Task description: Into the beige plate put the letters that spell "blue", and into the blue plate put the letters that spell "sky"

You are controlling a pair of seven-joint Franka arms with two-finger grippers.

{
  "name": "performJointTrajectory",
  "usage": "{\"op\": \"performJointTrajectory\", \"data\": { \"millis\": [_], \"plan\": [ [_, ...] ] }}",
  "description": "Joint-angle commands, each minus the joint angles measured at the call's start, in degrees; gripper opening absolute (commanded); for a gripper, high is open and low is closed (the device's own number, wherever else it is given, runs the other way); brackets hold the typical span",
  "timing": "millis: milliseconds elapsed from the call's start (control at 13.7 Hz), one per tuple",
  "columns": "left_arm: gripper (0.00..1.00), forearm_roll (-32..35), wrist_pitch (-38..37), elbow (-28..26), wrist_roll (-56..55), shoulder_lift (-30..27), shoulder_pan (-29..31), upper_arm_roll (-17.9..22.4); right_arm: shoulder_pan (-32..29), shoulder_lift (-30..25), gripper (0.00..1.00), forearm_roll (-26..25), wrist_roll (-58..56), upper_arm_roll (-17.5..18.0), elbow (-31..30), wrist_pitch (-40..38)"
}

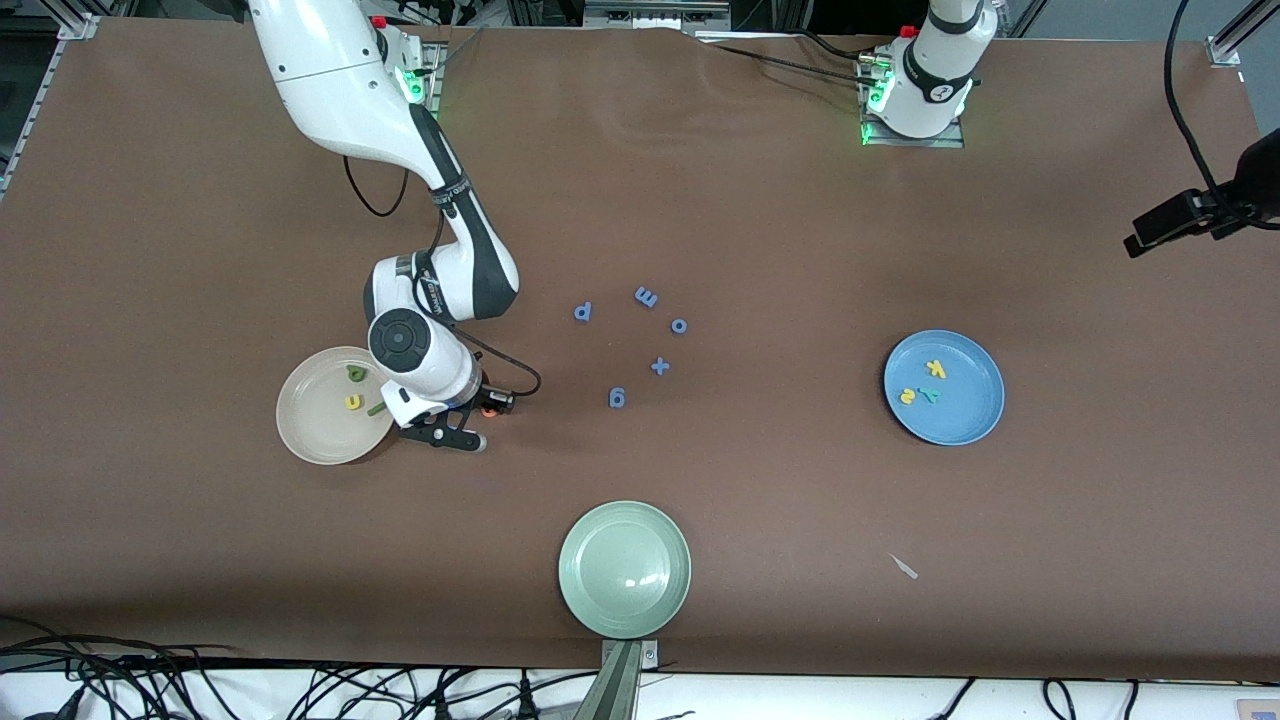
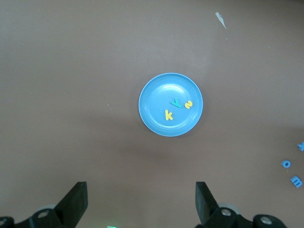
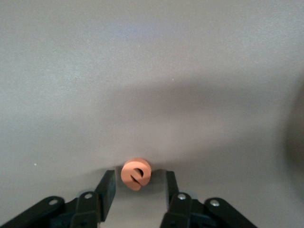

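Fingers of my right gripper stand partly apart around the orange e, a sliver of gap on each side — whether either pad touches it I cannot tell. It hangs low over the table just beside the beige plate, which holds the dark green b, yellow u and thin green l. My left gripper waits wide open, empty, high over the blue plate — yellow k, yellow s and teal-green y lie in it.
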Motion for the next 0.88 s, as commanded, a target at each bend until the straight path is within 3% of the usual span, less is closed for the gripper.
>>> {"op": "performJointTrajectory", "data": {
  "millis": [0, 219, 511, 657, 803],
  "plan": [
    [1.00, -1.53, 1.46, -2.18, 1.38, -1.99, 0.04, -0.61, 0.04, 0.68, 0.45, 0.32, -0.22, 0.15, 0.15, 1.09],
    [1.00, -1.44, 1.55, -2.36, 2.08, -1.73, 0.04, -1.58, 0.04, 0.77, 0.42, 0.31, -0.40, 0.15, 0.15, 1.09],
    [1.00, -0.74, 1.03, -2.01, 11.82, -1.46, 0.30, -1.93, -0.22, 0.33, 0.23, 0.31, -1.80, 0.06, 0.24, 0.83],
    [1.00, -0.74, 0.85, -1.40, 11.23, -0.68, 0.22, -1.93, -0.92, -0.28, 0.22, 0.23, -3.64, -0.64, 0.42, -0.57],
    [1.00, -0.83, 0.50, -1.31, 12.19, -0.50, 0.65, -1.85, -1.27, -1.78, 0.22, -0.04, -6.97, -3.09, 2.42, -6.96]
  ]
}}
